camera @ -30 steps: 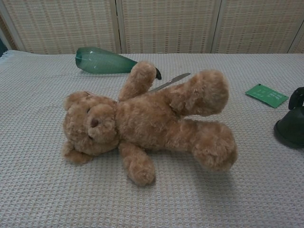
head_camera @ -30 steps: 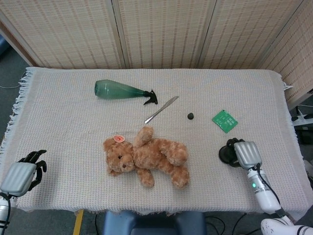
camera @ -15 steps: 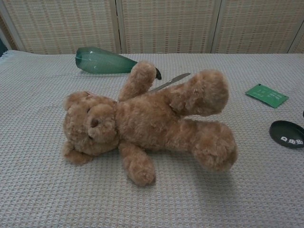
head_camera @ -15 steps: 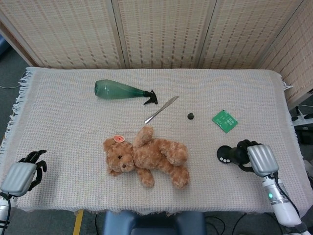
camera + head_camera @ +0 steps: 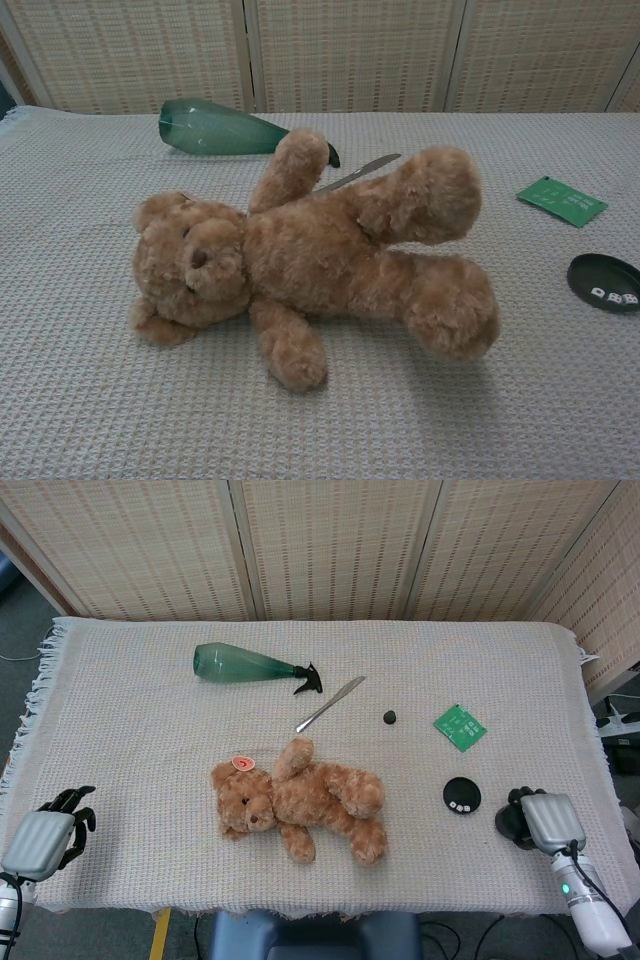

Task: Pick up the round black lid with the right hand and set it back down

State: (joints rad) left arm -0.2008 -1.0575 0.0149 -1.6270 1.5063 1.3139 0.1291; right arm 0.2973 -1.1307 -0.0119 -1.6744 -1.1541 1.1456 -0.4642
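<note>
**Head view and chest view: lid on the cloth, right hand off to the side**

Head view: the lid (image 5: pixel 462 795) lies flat on the woven cloth (image 5: pixel 150 740), right of the teddy (image 5: pixel 300 807) and nearer the front edge than the green packet (image 5: pixel 460 726). It's got three small white dice on its near side. The right hand (image 5: pixel 537 818) sits just beside the lid, to its right, close to the cloth's front right corner, and isn't touching it. Only its silver back and some dark fingers (image 5: pixel 514 820) curled under it show, so whether it's open or closed can't really be told, but it looks to be holding something dark and round. The left hand (image 5: pixel 48 832) is way over at the front left corner, well apart from everything, dark fingers (image 5: pixel 68 800) bent and a bit apart, gripping nothing. Further back there's a green bottle (image 5: pixel 245 664) on its side, a knife (image 5: pixel 330 703) at a slant, and a small dark blob (image 5: pixel 389 717) between the knife and the packet.

Chest view: the teddy (image 5: pixel 320 260) fills most of the frame, lying on its side. The lid (image 5: pixel 603 282) shows at the right edge, flat on the cloth (image 5: pixel 90 400), white dice facing the camera. The packet (image 5: pixel 561 200) is behind it, the bottle (image 5: pixel 220 131) and knife (image 5: pixel 362 170) behind the teddy. Neither hand shows here.
</note>
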